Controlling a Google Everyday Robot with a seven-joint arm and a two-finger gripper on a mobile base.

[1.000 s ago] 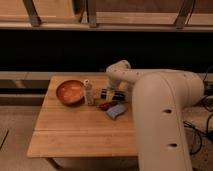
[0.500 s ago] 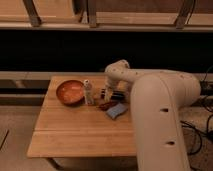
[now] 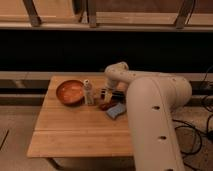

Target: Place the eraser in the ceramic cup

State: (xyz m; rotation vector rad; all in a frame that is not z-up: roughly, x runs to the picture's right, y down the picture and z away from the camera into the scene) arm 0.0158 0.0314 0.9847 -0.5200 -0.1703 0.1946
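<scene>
You are hovering the gripper [image 3: 106, 93] low, apparently beside the small black rectangular eraser [image 3: 114, 93], ready to grasp; I cannot tell its grip.

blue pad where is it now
Camera view: the blue pad sits right of the reddish-brown object, just in front of the gripper, which hangs right of the bottle.

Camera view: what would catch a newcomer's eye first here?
The bulky white arm fills the right foreground, arching back to the wooden table, its gripper low over the table's far right part. An orange-brown bowl sits far left, a slim pale bottle beside it.
</scene>
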